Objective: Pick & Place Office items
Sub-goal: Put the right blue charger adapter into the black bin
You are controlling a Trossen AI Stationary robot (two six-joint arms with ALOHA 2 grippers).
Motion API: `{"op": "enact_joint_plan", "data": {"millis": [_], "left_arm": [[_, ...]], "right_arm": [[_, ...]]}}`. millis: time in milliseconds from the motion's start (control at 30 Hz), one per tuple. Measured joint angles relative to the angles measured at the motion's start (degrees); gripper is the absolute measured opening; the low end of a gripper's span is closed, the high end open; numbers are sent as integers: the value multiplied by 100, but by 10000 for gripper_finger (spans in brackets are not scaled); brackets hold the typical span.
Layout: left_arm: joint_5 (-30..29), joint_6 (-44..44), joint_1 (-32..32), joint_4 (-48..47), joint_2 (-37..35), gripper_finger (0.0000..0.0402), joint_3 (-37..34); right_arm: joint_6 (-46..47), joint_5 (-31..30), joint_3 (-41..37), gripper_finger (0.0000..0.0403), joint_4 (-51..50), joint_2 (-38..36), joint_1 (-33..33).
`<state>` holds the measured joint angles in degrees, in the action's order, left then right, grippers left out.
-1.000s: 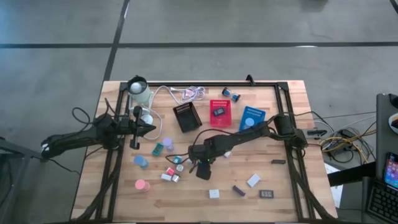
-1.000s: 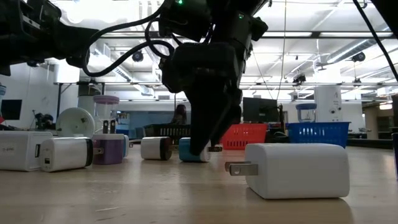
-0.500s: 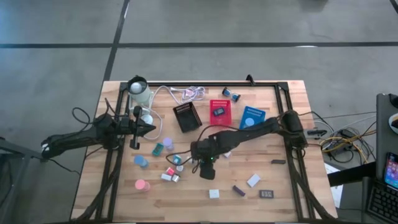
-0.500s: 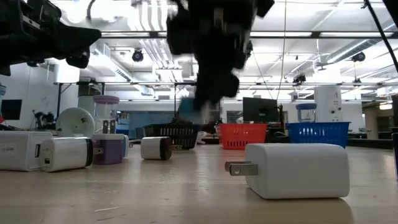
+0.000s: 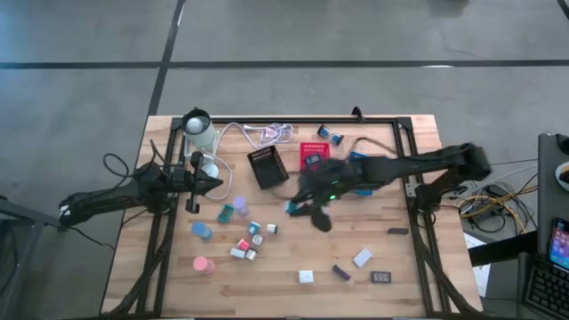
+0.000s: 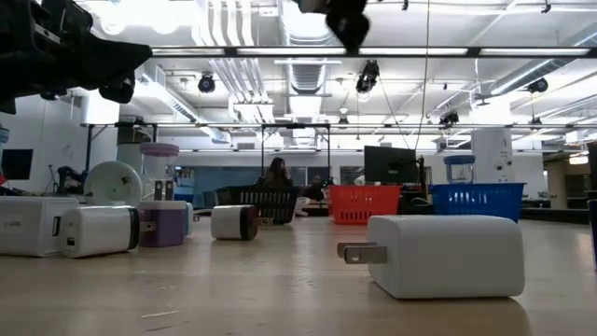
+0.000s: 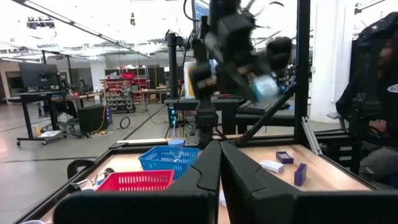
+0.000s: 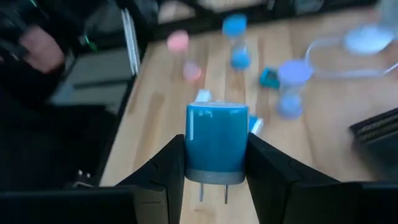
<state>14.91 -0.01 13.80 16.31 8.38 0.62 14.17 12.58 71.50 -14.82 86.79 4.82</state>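
Clamped between the jaws of the right gripper (image 8: 216,177), a teal charger block (image 8: 216,144) is carried above the table, prongs toward the wrist; the black tray (image 5: 363,165) lies just beside it. The left gripper (image 7: 219,163) is shut, farther off.

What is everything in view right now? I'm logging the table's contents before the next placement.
Table: one, wood.
Trays: three, black tray, red tray, blue tray, side by side on the far half.
Cable: one, white, coiled at the far edge.
Small pieces: about fifteen, mixed colours, scattered mostly over the near half.
Teal charger: one, held above mid-table.
Left gripper: shut, empty, over the table's left side.
Right gripper: shut on the teal charger.
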Motion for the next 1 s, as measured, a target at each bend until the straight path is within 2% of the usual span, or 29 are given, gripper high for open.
{"op": "enact_joint_plan", "data": {"millis": [133,267,433,633,767,1000], "left_arm": [[1,0,-2,-18,0,14,0],[-1,-2,-1,-26,0,14,0],[0,-1,0,-32,0,14,0],[-74,0,-1,-45,0,14,0],[-137,-1,-1,-81,0,14,0],[-243,4,-1,-94,0,14,0]], "right_arm": [[-31,-130,-1117,124,1112,-1082,-103],[-80,-543,-2293,124,2100,-2116,-119],[25,-890,-3462,124,2705,-3245,-151],[24,-1115,-4449,124,3281,-4420,-147],[-164,-1132,-5075,124,3947,-4896,-152],[-748,-1130,-5890,124,4875,-5269,-148]]}}
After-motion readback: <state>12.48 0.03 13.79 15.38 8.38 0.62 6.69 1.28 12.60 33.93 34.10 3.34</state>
